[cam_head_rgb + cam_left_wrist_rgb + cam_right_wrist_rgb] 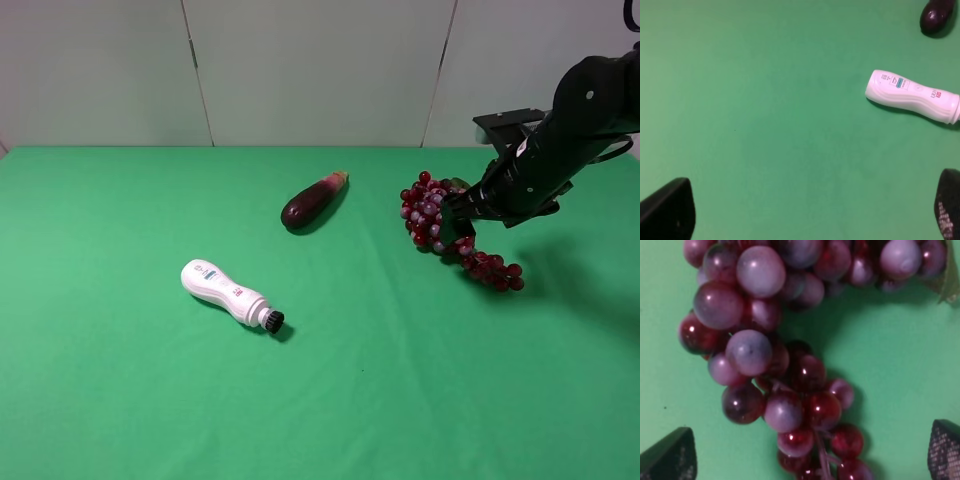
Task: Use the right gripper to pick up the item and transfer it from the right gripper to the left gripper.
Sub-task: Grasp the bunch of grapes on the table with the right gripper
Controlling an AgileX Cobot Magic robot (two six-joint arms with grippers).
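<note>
Both sets of jaws stand wide. My right gripper (pixel 457 226) straddles the grape bunch (pixel 775 365) near the far edge of the green cloth (pixel 150 400); my left gripper (pixel 805 212) hangs over open cloth.

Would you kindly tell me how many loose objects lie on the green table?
3: eggplant mid-table, white device front left, grapes at right; none appears hidden.

Glossy grapes (pixel 784 411); matt, seemingly cloth table (pixel 130 400).
</note>
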